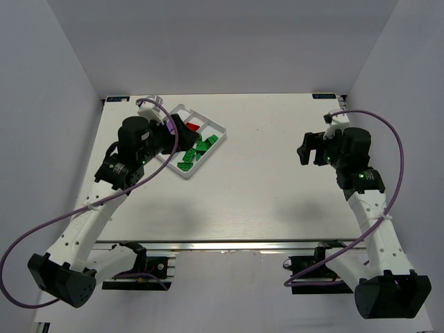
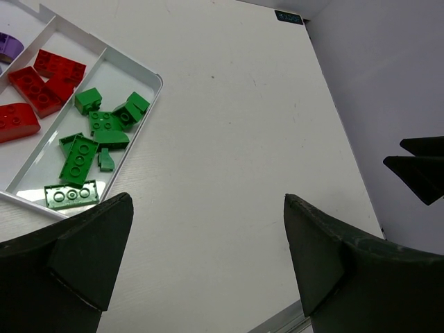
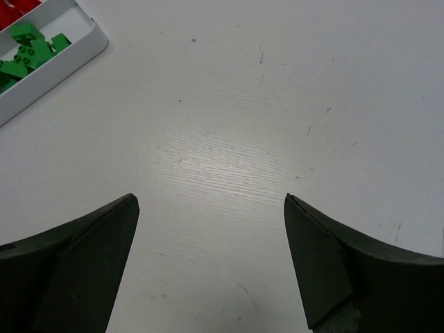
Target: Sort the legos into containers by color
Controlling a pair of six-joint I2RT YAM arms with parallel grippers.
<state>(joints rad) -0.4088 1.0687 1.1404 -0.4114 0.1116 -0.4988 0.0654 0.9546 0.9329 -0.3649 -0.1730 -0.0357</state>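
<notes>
Surface [image 1: 277, 187]: a white tabletop is seen, with both arms bolted at its near edge.
Tray [image 1: 223, 129]: a white tray of three long compartments is set at an angle near the far-left corner of the surface.
Green legos [image 2: 78, 159]: about eight are gathered in the outer compartment that faces the middle of the surface. Some lie flat and some are tilted against one another.
Red legos [image 2: 35, 90]: several are seen in the middle compartment, partly cut off by the edge of the left wrist view.
Purple lego [image 2: 8, 47]: one is glimpsed in the third compartment. The rest of that compartment is hidden.
Left end effector [image 2: 207, 229]: its fingers are spread wide, and only bare surface is seen between them. It is held above the tray's near end, just beside the green compartment.
Right end effector [image 3: 211, 229]: its fingers are spread wide over bare surface. It is held near the right edge, well apart from the tray.
Cables [image 1: 399, 159]: a purple cable is looped along each arm.
</notes>
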